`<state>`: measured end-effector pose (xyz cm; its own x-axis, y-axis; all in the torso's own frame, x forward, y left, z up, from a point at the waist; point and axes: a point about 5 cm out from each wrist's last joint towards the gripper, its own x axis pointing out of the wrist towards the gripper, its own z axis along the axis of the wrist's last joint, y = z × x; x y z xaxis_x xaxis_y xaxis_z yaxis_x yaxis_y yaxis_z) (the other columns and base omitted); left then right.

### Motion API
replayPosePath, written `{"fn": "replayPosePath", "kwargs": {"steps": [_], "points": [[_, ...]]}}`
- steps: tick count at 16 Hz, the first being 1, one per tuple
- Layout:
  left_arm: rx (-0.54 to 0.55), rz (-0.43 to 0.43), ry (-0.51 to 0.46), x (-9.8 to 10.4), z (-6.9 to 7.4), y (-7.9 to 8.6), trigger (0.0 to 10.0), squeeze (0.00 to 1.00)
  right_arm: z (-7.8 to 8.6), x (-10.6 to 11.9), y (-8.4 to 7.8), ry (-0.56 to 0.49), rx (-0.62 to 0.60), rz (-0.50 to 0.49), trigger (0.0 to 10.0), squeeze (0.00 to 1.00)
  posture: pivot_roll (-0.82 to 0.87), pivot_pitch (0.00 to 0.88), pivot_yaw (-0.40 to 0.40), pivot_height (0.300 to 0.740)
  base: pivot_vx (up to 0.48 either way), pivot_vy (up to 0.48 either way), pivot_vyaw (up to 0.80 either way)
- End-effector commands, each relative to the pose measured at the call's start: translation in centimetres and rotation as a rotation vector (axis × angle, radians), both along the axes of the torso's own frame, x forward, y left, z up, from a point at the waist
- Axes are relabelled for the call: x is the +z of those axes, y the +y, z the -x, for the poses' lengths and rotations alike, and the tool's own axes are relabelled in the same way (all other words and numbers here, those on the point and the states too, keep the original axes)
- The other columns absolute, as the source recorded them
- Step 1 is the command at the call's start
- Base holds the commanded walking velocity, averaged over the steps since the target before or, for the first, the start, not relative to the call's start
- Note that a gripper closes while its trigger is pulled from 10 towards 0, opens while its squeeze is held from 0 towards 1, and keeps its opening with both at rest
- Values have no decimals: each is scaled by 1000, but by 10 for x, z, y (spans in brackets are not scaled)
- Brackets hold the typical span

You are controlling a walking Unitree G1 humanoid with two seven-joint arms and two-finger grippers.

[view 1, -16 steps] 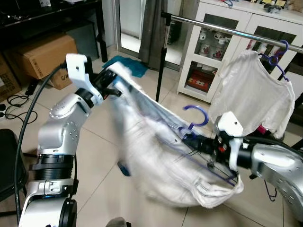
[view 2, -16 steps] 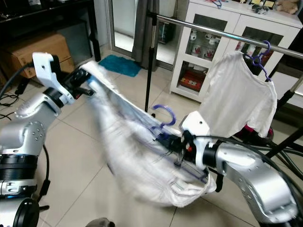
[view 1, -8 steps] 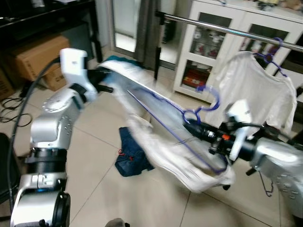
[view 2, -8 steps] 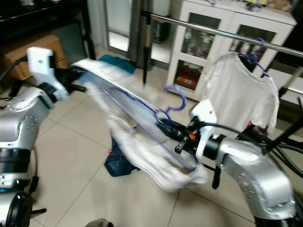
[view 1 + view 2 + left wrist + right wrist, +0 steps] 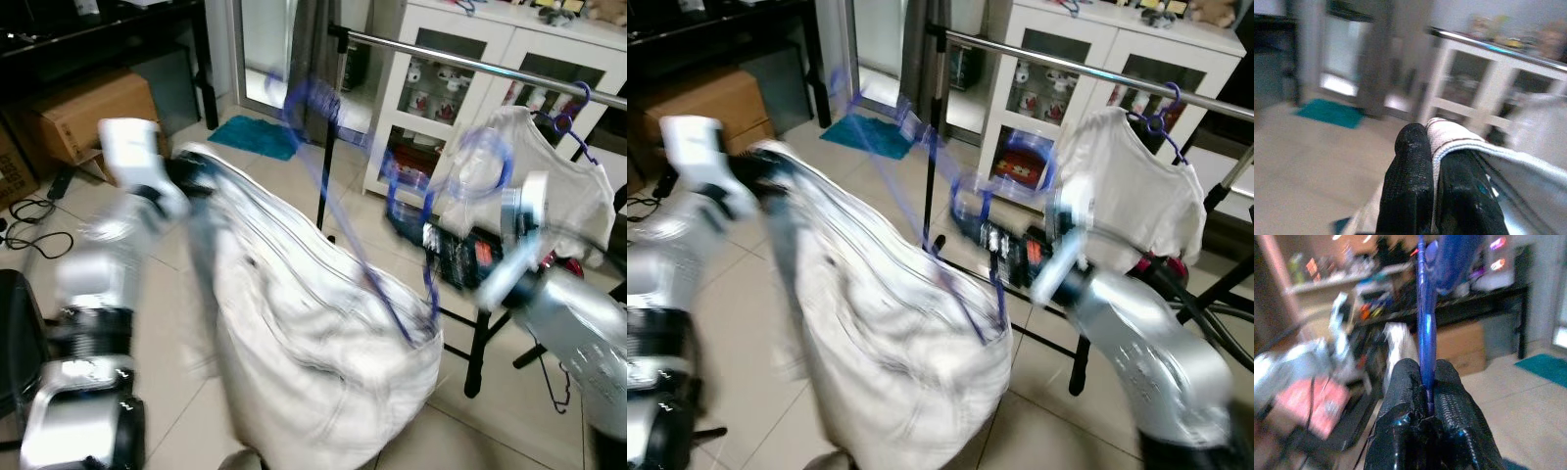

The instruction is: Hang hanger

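A white garment (image 5: 313, 362) hangs in a bulky fold from a thin blue hanger (image 5: 377, 284), all smeared by motion. My left gripper (image 5: 191, 168) is at the garment's upper left corner; in the left wrist view it (image 5: 1431, 142) is shut on the garment's hemmed edge (image 5: 1449, 139). My right gripper (image 5: 446, 250) is at the right, below the clothes rail (image 5: 470, 64). The right wrist view shows it (image 5: 1426, 377) shut on the hanger's blue stem (image 5: 1426, 323). The hanger's hook (image 5: 482, 157) is a blur in front of the hung shirt.
A white shirt (image 5: 554, 191) hangs on another blue hanger (image 5: 576, 106) at the rail's right end. The rack's black post (image 5: 333, 127) stands behind the garment. A white glass-door cabinet (image 5: 421, 117) is behind the rail. A cardboard box (image 5: 93, 113), a teal mat (image 5: 257, 137) and cables (image 5: 29, 220) lie at the left.
My right arm swung the hanger upward and toward the rail. The garment now hangs lower and fuller, covering the dark blue cloth seen on the floor before.
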<state>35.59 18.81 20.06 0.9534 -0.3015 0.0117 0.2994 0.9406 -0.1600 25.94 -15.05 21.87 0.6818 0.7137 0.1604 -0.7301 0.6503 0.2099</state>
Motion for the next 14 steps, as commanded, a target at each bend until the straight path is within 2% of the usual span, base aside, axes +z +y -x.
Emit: {"fn": "replayPosePath", "kwargs": {"steps": [1, 2, 4, 5, 7, 8, 9, 10, 12, 14], "points": [[-123, 58, -66, 17, 5, -32, 0, 0, -11, 4, -7, 19, -141, -101, 0, 0, 43, 0, -26, 740, 0, 0, 0], [-154, 77, -65, 17, 6, -41, 0, 0, -14, 5, -7, 24, -166, -146, 0, 0, 43, 0, -26, 740, 0, 0, 0], [-254, 108, -68, 17, 15, -69, 0, 0, -19, 10, -7, 29, -235, -266, 0, 0, 46, 0, -30, 740, 0, 0, 0], [-262, 117, -73, 18, 18, -75, 0, 0, -21, 10, -8, 27, -282, -257, 0, 0, 45, 0, -27, 740, 0, 0, 0], [-199, 96, -68, 13, 23, -69, 0, 0, -24, -3, -19, 45, -433, -53, 0, 0, 51, 0, -42, 740, 0, 0, 0], [-163, 72, -71, 10, 26, -64, 0, 0, -25, -13, -26, 116, -483, -33, 10000, 0, 57, 0, -54, 740, 0, 0, 0], [-104, 13, -69, 2, 34, -56, 2980, 0, -21, -27, -36, 192, -555, -17, 10000, 0, 63, 0, -65, 740, 0, 0, 0], [-58, -37, -43, -10, 47, -48, 10000, 0, -9, -40, -40, 215, -602, 53, 10000, 0, 65, 0, -71, 740, 0, 0, 0], [-47, -43, -16, -25, 72, -46, 10000, 0, 5, -56, -37, 244, -710, 158, 10000, 0, 64, 0, -71, 740, 0, 0, -400], [-30, -21, -14, -29, 80, -47, 10000, 0, 5, -53, -34, 193, -742, 200, 10000, 0, 68, 0, -65, 740, 0, 0, -800]]}}
